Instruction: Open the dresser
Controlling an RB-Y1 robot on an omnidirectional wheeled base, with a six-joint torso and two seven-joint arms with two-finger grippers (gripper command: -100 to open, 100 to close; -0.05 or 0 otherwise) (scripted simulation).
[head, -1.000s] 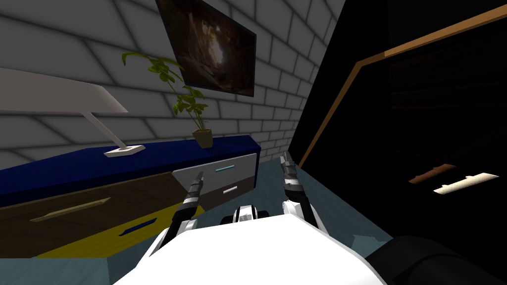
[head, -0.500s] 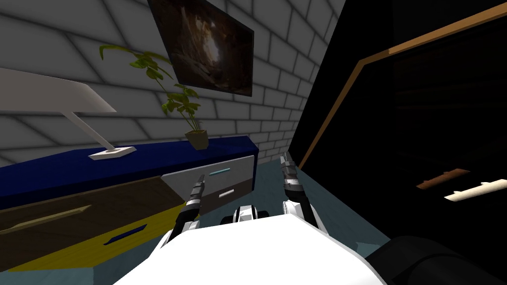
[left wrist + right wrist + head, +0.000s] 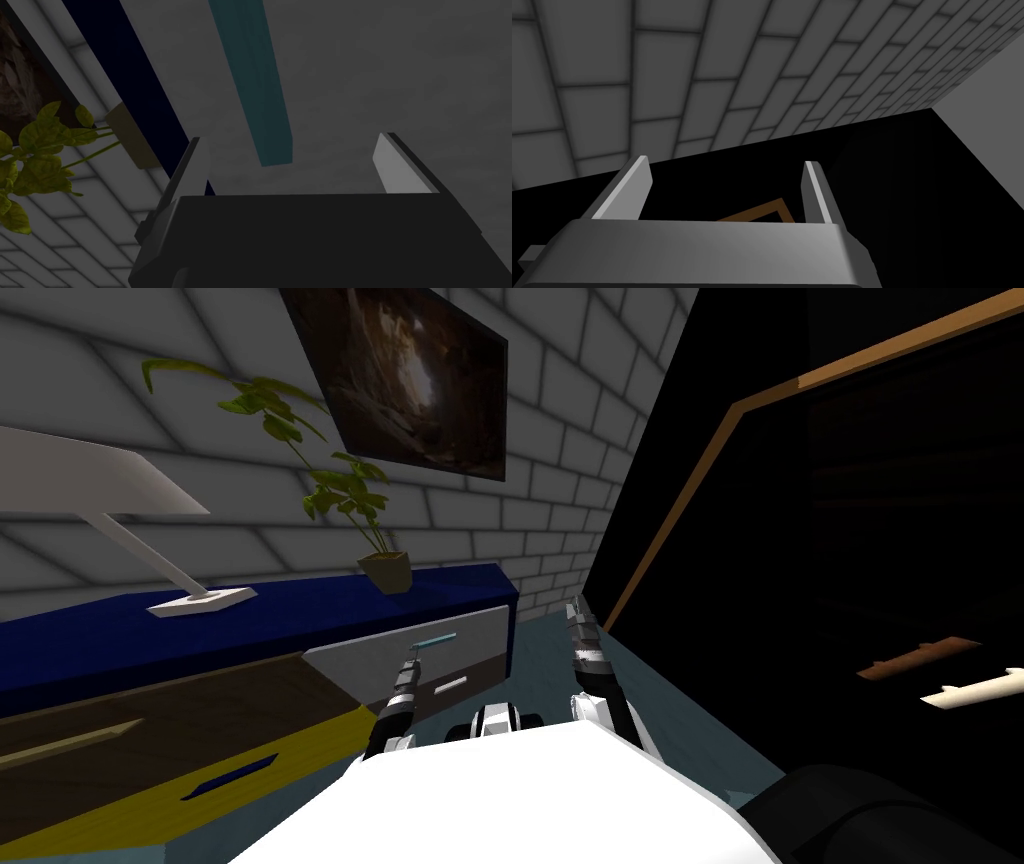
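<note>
Head view: dresser with a navy top stands along the grey brick wall on the robot's left. Its end nearer the black area carries a grey drawer front with a teal handle. A darker front with a white handle sits beneath it. Further along are a brown front with a tan handle and a yellow front with a navy handle. On the navy top stand a white lamp and a potted plant, with a dark picture on the wall above. Left tool is held at the grey drawer front, its tip just below the teal handle. Right tool is raised beside the end of the dresser, apart from it.

Left wrist view: fingers stand wide apart. The end of the teal handle lies between them, nearer one finger, with a gap on each side. Contact with the handle cannot be determined. The grey drawer front spreads behind the handle, and the navy top and potted plant lie off to one side.

Right wrist view: fingers of the right tool stand wide apart and hold nothing
</note>
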